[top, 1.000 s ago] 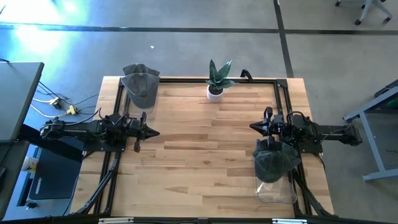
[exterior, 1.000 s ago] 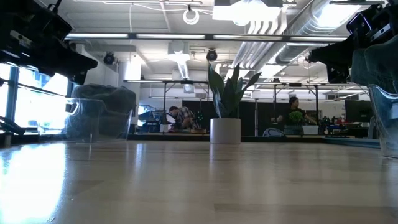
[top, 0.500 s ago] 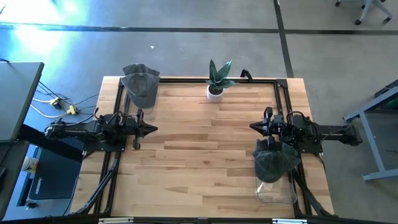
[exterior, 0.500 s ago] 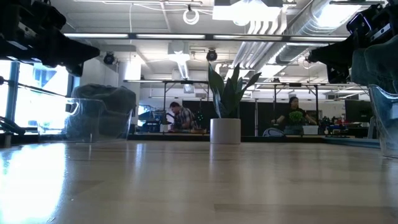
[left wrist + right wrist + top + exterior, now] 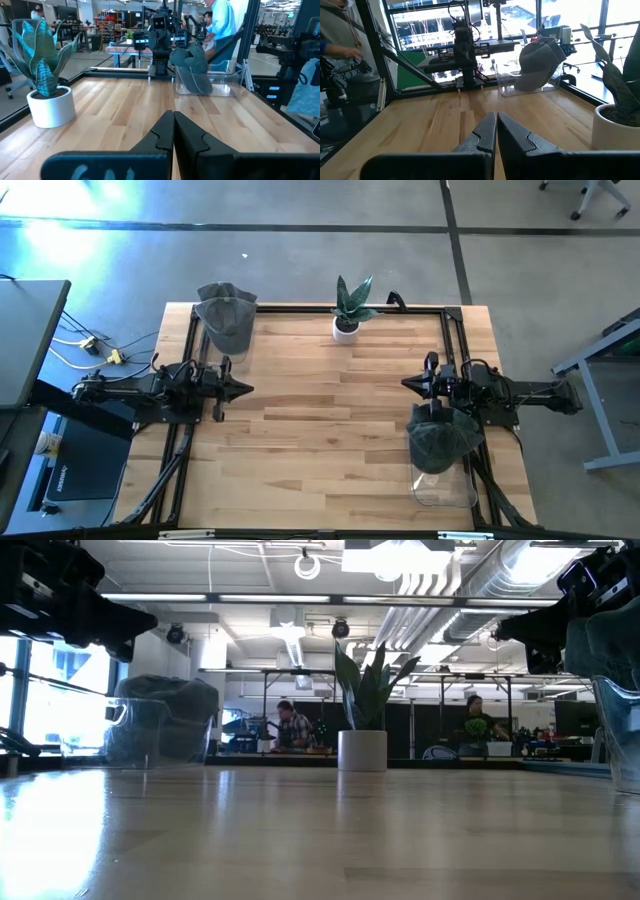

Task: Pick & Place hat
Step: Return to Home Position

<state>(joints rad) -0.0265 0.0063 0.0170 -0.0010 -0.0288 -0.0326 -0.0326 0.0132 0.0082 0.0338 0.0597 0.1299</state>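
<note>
Left gripper (image 5: 248, 390) hangs above the left side of the table (image 5: 320, 440) and points toward the centre. Its two fingers (image 5: 161, 134) are pressed together with nothing between them. Right gripper (image 5: 407, 384) faces it from the right side, well apart across bare wood. Its fingers (image 5: 484, 131) are likewise closed on nothing.

A gray cap lies in the top bin (image 5: 506, 84), a clear one at the table's far left corner, just beyond the left arm. The cap bulges above its rim. A dark cap (image 5: 440, 438) sits in the bottom bin (image 5: 446, 492), another clear one on the near right side beside the right arm. The cap fills the end of the bin nearest the right gripper, and the other end shows only clear plastic.

A plant (image 5: 348, 308) in a white pot stands upright at the middle of the far edge, between the two arms' sides and apart from both bins.

Beyond the table, the low view shows a person (image 5: 290, 727) at a bench and another (image 5: 472, 725) farther right. In the left wrist view a person (image 5: 220, 20) in a light blue shirt stands behind the bottom bin.
</note>
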